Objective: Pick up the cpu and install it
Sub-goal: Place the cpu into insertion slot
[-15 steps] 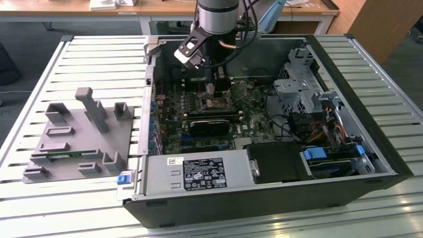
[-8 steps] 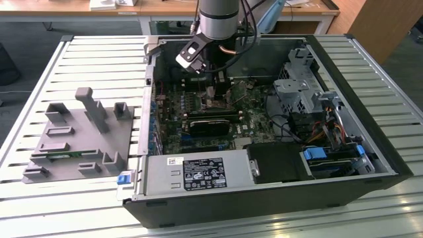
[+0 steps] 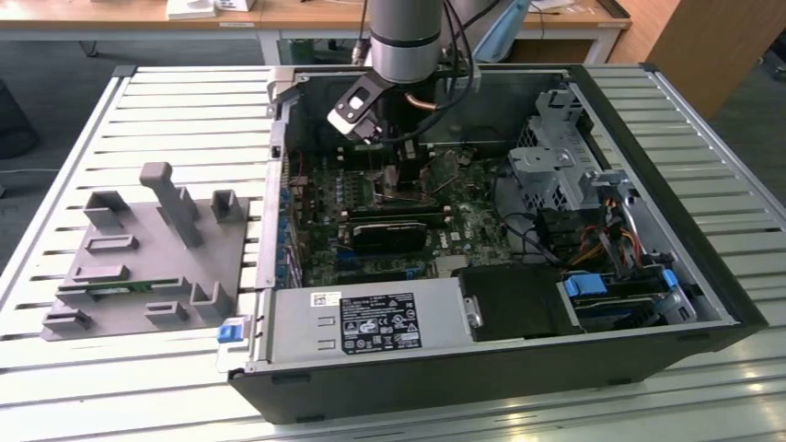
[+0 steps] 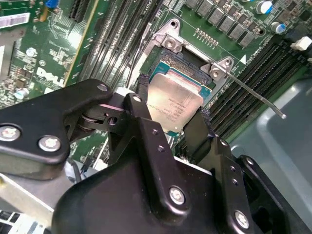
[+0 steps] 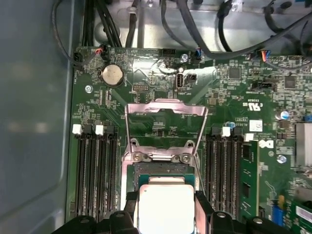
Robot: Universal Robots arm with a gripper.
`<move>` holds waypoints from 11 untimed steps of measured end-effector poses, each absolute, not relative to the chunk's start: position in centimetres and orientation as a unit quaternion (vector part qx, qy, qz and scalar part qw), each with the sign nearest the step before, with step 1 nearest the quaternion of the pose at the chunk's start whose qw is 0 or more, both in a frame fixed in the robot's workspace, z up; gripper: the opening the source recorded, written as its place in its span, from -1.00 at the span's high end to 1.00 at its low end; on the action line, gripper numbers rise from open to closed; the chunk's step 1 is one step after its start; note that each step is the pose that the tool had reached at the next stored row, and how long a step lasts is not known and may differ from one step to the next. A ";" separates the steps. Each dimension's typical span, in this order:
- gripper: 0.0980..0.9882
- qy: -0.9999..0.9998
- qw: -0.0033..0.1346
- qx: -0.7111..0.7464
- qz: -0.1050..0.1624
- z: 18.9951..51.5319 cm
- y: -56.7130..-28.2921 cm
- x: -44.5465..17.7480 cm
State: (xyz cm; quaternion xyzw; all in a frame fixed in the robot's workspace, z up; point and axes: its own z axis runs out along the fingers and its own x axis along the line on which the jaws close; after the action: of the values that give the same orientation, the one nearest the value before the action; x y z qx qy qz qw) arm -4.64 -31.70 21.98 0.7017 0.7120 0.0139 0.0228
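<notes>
The cpu (image 4: 175,103), a square chip with a silver metal top, sits between the two black fingers (image 4: 142,100) of my gripper (image 4: 173,111), which is shut on its opposite edges. In the first wrist view the cpu (image 5: 165,207) hangs over the near part of the open socket (image 5: 163,170), in my gripper (image 5: 165,210). Whether it touches the socket I cannot tell. The socket's metal load plate (image 5: 165,113) is swung up and open. In the exterior view the gripper (image 3: 411,170) reaches down into the computer case over the motherboard (image 3: 368,198).
Memory slots (image 5: 95,170) flank the socket on both sides. The thin socket lever (image 4: 253,95) sticks out sideways. A power supply (image 3: 368,322) and drive cage (image 3: 553,166) crowd the case. On the exterior view's left a grey fixture (image 3: 135,267) holds a green memory stick (image 3: 123,287).
</notes>
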 end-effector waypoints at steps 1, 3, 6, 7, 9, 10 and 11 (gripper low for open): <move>0.00 0.712 0.023 0.702 0.014 21.8 -31.7 -4.6; 0.00 0.712 0.023 0.702 0.014 21.4 -31.6 -4.6; 0.00 0.712 0.023 0.702 0.014 21.0 -31.5 -4.6; 0.00 0.712 0.023 0.702 0.013 20.9 -31.5 -4.6; 0.00 0.712 0.024 0.702 0.013 20.7 -31.4 -4.6; 0.00 0.712 0.024 0.702 0.013 20.7 -31.4 -4.6; 0.00 0.712 0.024 0.702 0.013 20.6 -31.4 -4.6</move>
State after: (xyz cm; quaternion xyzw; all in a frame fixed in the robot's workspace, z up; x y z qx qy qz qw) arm -4.64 -31.44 20.58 0.7018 0.7119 0.0131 0.0236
